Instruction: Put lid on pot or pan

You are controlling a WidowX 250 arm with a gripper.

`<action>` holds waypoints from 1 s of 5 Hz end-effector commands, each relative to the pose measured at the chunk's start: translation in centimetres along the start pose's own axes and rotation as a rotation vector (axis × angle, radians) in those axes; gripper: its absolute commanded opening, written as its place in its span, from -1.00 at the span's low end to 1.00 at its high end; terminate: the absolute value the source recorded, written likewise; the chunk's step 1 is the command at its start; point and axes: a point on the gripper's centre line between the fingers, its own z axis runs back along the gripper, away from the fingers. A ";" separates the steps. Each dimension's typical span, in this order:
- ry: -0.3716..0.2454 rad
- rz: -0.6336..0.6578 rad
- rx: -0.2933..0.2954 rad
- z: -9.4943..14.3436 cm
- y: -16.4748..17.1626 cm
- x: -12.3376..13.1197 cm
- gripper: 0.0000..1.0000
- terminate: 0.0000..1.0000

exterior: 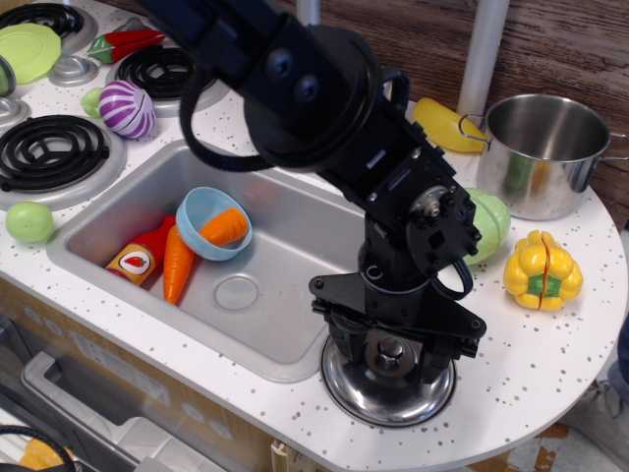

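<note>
The lid [385, 401] is a shiny domed steel disc with a small central knob [391, 352]. It lies flat on the white counter by the sink's front right corner. My black gripper [390, 360] is lowered onto it, its two fingers standing apart on either side of the knob, open. The steel pot [546, 157] stands upright and uncovered at the back right of the counter, well apart from the lid.
A green cabbage [488, 227] and a yellow pepper [543, 270] lie between lid and pot. A yellow banana [441, 124] lies left of the pot. The sink [295, 236] holds a blue bowl [195, 216], carrots and a bottle. Stove burners [49, 152] are at left.
</note>
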 end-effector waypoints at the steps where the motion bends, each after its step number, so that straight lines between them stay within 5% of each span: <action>1: -0.009 0.031 -0.014 0.1 -0.2 0.6 -1.00 -1.00; 3: -0.006 0.034 -0.013 0.1 -0.3 0.6 -1.00 -1.00; 5: 0.040 0.041 0.043 5.1 -1.1 2.8 -1.00 -1.00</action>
